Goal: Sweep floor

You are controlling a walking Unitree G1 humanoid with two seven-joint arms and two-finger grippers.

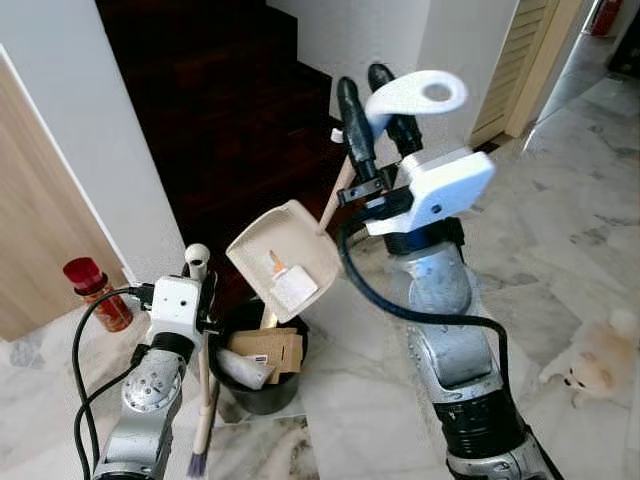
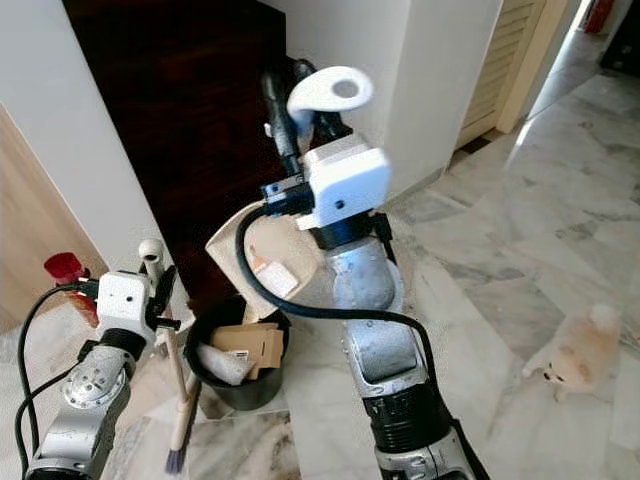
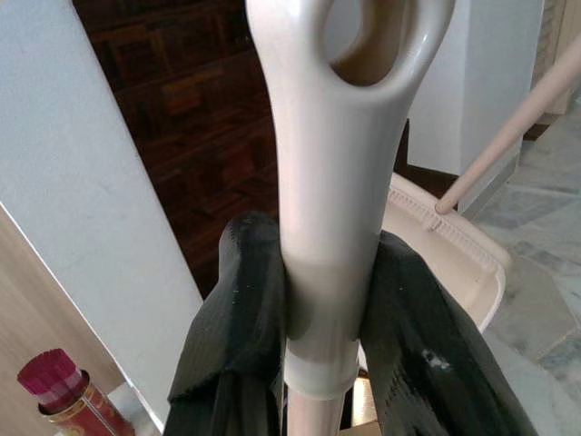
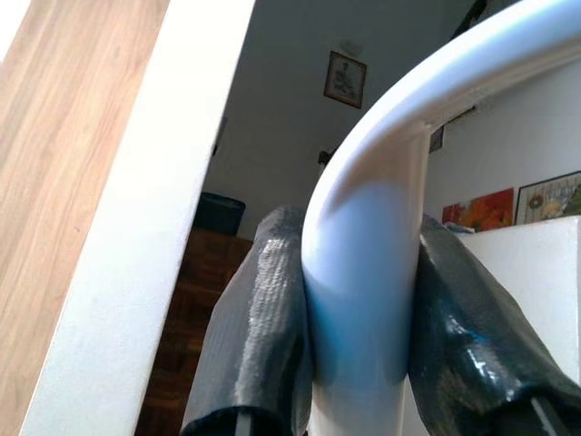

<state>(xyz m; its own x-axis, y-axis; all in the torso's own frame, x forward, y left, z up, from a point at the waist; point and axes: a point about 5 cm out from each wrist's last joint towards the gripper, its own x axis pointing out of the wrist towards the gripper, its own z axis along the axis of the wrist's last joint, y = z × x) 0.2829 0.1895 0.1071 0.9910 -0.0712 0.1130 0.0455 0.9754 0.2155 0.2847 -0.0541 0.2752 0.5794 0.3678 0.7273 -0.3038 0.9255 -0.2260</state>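
The broom (image 1: 203, 400) stands upright in the left gripper (image 3: 331, 300), whose two black fingers (image 3: 238, 309) are closed against the top of its pale handle, just under the loop at the end. Its bristle end hangs below that gripper, near the marble floor (image 1: 560, 230). The dustpan (image 1: 285, 258) is held by the right gripper (image 4: 359, 309), whose fingers (image 4: 259, 318) are pressed to either side of the white looped grip of its long handle. The pan hangs below and to the left of that gripper, tilted, its open face turned up, with a small scrap of paper (image 1: 293, 285) lying on it. Directly under the pan, between the two arms, sits a black bin (image 1: 262, 385) holding cardboard and paper. A red-capped jar (image 1: 98, 292) stands on the floor left of the left gripper, by the wall. A small fluffy dog (image 1: 598, 362) sits well to the right of the right arm. Dark wooden stairs (image 1: 225, 110) rise beyond both grippers.
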